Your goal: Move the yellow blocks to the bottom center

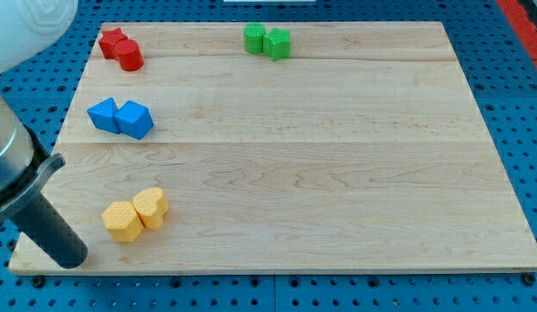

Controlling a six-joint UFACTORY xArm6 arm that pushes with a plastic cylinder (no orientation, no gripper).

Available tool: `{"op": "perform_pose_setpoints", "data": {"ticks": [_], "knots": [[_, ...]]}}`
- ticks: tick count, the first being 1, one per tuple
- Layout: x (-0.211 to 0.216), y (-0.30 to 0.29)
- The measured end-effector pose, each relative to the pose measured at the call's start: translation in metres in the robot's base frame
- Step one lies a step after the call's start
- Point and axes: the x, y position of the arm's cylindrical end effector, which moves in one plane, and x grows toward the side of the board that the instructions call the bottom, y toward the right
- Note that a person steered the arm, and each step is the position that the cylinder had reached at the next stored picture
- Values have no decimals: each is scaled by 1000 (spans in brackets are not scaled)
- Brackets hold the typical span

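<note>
Two yellow blocks touch each other at the board's lower left: a yellow hexagon-like block (121, 221) and a yellow heart-like block (152, 207) just to its right. My tip (70, 257) rests at the board's bottom left corner, left of and slightly below the yellow hexagon block, a short gap away. The dark rod slants up to the view's left edge.
A red star block (112, 41) and a red cylinder (129, 55) sit at the top left. Two blue blocks (121, 118) lie at mid left. Two green blocks (268, 41) sit at the top centre. The wooden board (338, 173) lies on a blue pegboard.
</note>
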Motion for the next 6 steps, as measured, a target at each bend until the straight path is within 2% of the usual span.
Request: {"op": "perform_pose_setpoints", "data": {"ticks": [1, 3, 4, 5, 6], "knots": [[-59, 33], [-69, 142], [-70, 107], [-75, 132], [-104, 131]]}}
